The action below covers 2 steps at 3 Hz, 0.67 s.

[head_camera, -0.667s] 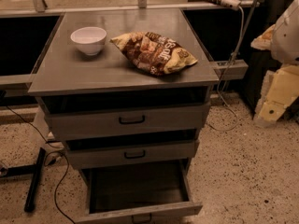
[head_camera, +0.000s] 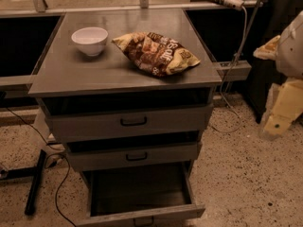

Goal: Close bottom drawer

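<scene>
Bottom drawer (head_camera: 140, 191) stands far out below the bench's (head_camera: 94, 74) front edge. Pincer (head_camera: 277, 119) hangs beyond bench's right edge, well apart; spread, not pressed.

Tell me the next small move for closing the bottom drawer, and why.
Probably bring the gripper down and across toward the front of the bottom drawer. That drawer stands pulled well out, while the gripper hangs off to the right, higher up and not touching it.
</scene>
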Each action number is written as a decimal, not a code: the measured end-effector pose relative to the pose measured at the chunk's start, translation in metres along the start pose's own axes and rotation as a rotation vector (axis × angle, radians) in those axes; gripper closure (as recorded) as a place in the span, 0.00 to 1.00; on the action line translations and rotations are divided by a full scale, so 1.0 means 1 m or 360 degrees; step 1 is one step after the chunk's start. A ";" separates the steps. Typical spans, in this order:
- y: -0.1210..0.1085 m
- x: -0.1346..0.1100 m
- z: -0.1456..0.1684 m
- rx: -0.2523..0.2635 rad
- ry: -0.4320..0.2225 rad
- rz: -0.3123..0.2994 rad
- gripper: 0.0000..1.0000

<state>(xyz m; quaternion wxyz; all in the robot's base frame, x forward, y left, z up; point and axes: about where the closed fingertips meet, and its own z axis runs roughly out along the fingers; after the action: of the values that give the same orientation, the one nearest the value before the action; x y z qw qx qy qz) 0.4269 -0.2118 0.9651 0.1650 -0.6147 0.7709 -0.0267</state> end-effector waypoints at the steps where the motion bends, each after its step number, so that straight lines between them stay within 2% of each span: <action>1: 0.032 0.002 0.021 -0.0017 -0.0096 -0.0086 0.00; 2: 0.060 0.011 0.059 -0.0030 -0.0201 -0.0178 0.18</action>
<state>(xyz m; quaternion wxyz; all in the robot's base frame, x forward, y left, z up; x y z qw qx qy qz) 0.3857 -0.1979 0.8925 0.2057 -0.6587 0.7237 0.0102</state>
